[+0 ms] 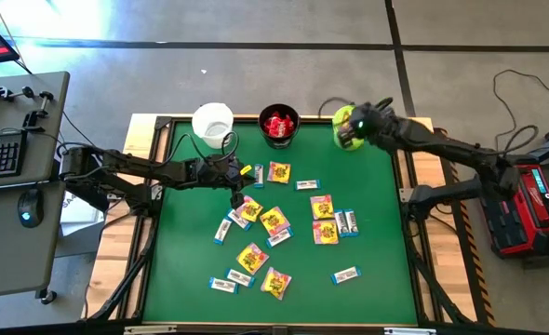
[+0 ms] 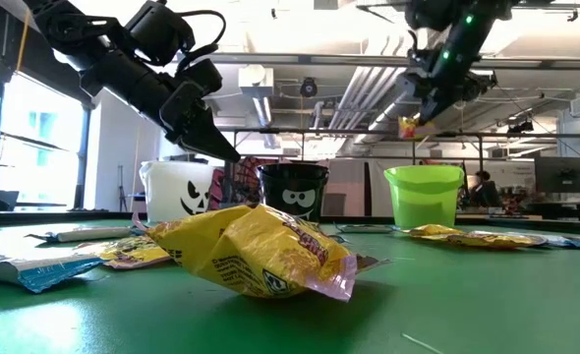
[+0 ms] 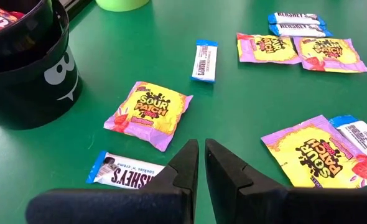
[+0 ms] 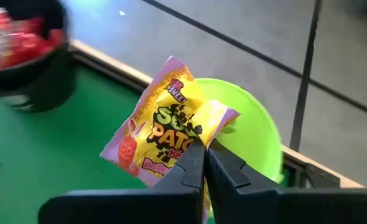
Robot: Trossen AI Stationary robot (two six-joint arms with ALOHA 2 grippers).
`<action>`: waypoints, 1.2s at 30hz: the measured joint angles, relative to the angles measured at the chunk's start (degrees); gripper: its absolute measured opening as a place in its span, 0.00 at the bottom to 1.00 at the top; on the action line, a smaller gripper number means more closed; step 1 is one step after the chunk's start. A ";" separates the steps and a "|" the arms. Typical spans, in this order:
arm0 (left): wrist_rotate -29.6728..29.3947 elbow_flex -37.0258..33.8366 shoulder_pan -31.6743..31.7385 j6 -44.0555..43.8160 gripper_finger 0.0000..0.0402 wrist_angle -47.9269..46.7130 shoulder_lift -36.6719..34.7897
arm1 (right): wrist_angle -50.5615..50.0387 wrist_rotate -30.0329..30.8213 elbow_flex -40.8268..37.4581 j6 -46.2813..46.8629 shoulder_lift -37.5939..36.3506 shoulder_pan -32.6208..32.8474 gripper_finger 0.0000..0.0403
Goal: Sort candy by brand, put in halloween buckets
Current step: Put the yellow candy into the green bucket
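Note:
My right gripper (image 4: pixel 204 155) is shut on a yellow-and-pink candy packet (image 4: pixel 165 118) and hovers over the lime green bucket (image 1: pixel 341 140) at the table's far right. In the low view the packet (image 2: pixel 408 126) hangs above the green bucket (image 2: pixel 424 195). My left gripper (image 3: pixel 202 158) is shut and empty, held above the table (image 1: pixel 234 174) near the far centre, over a yellow-and-pink packet (image 3: pixel 148 112) and a white-and-blue bar (image 3: pixel 124 172). The black bucket (image 1: pixel 279 126) holds red packets. The white bucket (image 1: pixel 212 121) stands to its left. My right gripper pinches the yellow-and-pink packet between its two fingers at one crumpled edge (image 4: pixel 199 134). The fingers (image 2: pixel 420 106) point down from above. The packet is lifted clear and hangs below them over the green bucket's opening.
Several yellow-and-pink packets (image 1: pixel 274 221) and white-and-blue bars (image 1: pixel 346 274) lie scattered flat on the green mat's middle and near part. The three buckets stand in a row along the far edge. A desk with a keyboard (image 1: pixel 0 154) is left of the table.

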 joint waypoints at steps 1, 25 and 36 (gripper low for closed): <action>0.00 0.00 0.02 0.17 0.05 0.00 0.00 | 1.03 -1.45 -0.50 -0.88 0.10 -2.17 0.00; 0.47 0.00 0.41 -2.57 0.05 -0.49 -0.02 | 4.85 -9.16 -3.77 -11.70 9.80 -15.04 0.34; -0.05 0.00 0.39 -2.51 0.09 -1.30 -0.02 | 8.82 -21.99 -4.45 -19.89 4.25 -4.04 0.38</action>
